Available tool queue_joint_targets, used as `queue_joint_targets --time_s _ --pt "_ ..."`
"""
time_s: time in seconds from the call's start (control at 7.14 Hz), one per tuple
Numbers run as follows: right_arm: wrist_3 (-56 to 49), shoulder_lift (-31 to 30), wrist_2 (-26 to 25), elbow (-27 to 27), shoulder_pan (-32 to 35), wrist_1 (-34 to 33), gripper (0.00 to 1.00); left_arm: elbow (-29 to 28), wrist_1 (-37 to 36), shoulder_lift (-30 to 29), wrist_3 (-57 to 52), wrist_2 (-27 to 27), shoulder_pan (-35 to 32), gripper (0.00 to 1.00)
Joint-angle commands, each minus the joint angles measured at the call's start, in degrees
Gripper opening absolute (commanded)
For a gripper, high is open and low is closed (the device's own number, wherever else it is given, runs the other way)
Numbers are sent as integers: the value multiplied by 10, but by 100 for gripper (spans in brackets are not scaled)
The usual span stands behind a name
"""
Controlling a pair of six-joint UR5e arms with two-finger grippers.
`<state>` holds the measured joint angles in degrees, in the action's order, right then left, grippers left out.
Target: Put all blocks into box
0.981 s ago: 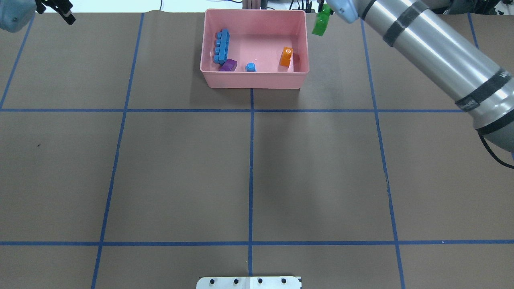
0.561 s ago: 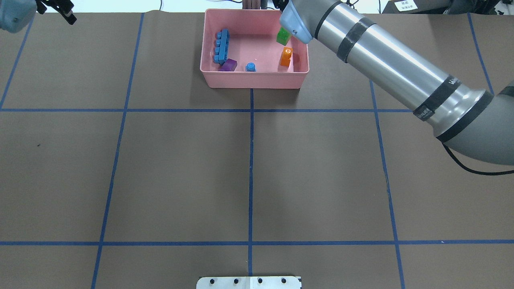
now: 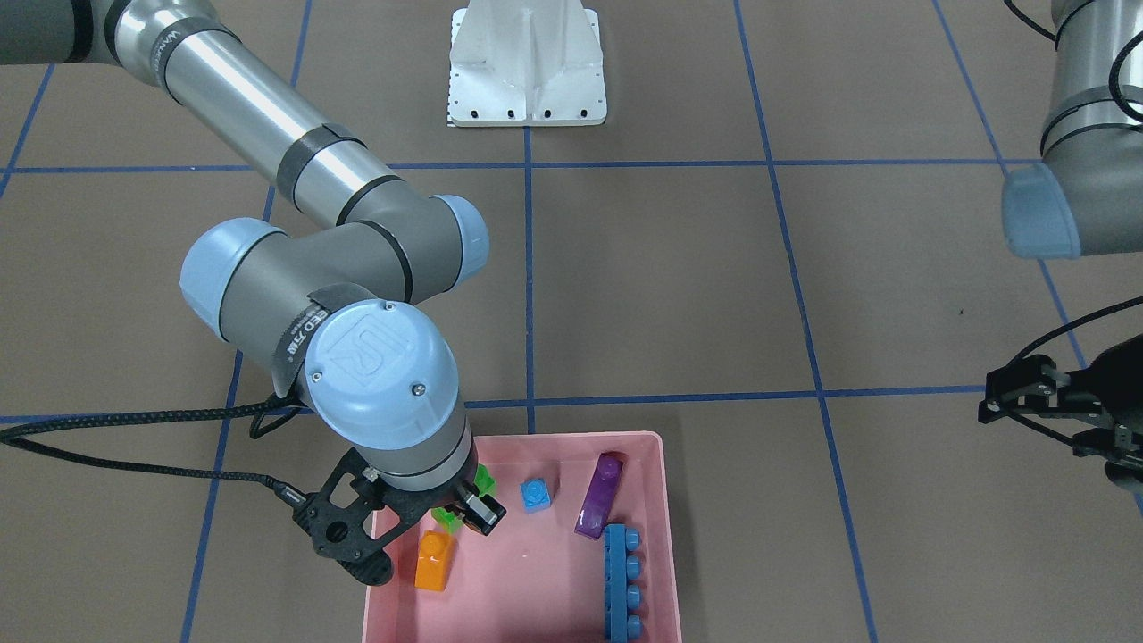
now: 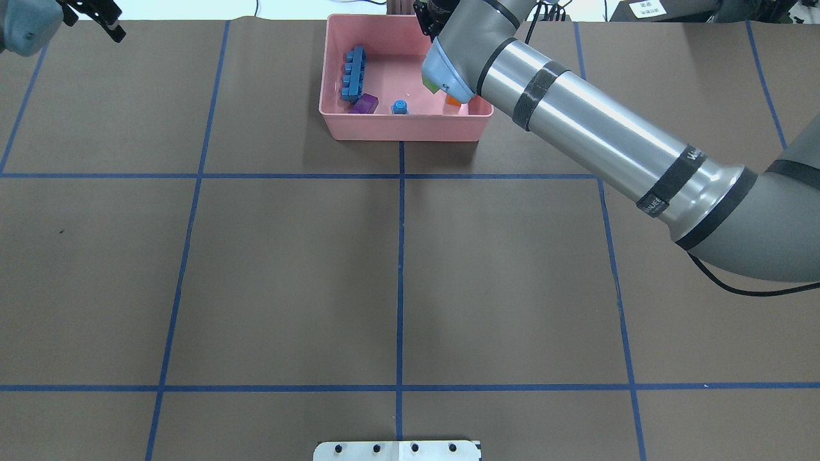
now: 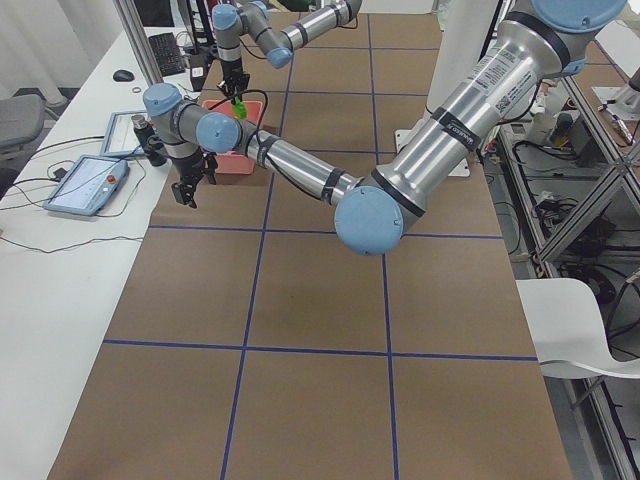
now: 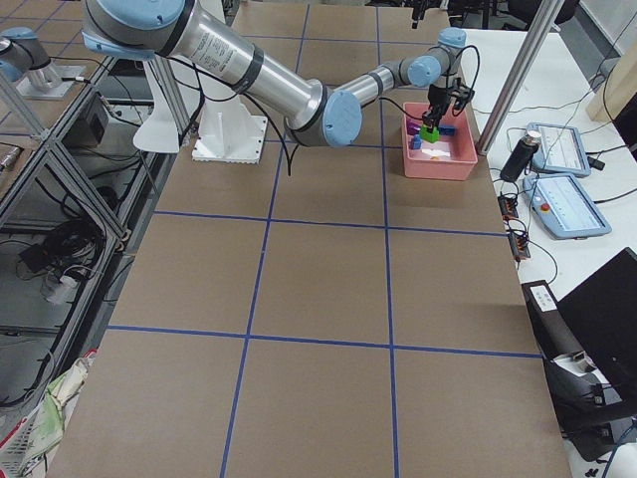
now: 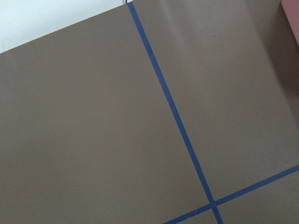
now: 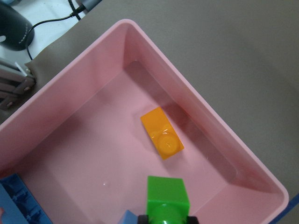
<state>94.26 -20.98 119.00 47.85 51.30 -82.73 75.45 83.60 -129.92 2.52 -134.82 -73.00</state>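
The pink box (image 4: 403, 125) stands at the far middle of the table. In it lie the long blue block (image 4: 353, 73), the purple block (image 4: 364, 104), the tiny blue block (image 4: 400, 106) and the orange block (image 8: 162, 133). My right gripper (image 3: 460, 505) is shut on the green block (image 8: 167, 196) and holds it above the box floor, next to the orange block (image 3: 433, 561). The overhead view hides most of the green block behind my right arm. My left gripper (image 3: 1027, 397) is open and empty, far off to the box's side.
The white robot base (image 3: 527, 67) stands at the near middle edge of the table. Blue tape lines (image 4: 400, 269) divide the brown table into squares. A black cable (image 3: 134, 464) trails from my right wrist beside the box.
My right arm has swung left with the green block, from beyond the box's right wall to over the inside of the box. The left arm has barely moved.
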Motion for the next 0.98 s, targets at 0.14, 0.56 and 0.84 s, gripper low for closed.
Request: queue_joint_targets --time_s 0.14,0.56,0.84 --pt "39 -5 -36 6 -18 1 83 0 1 -3 9 0 5 100" --pt "21 -26 -35 49 -9 -1 99 0 9 -3 12 0 12 100" --pt "-73 -74 -17 94 24 -5 99 0 29 16 10 1 12 100"
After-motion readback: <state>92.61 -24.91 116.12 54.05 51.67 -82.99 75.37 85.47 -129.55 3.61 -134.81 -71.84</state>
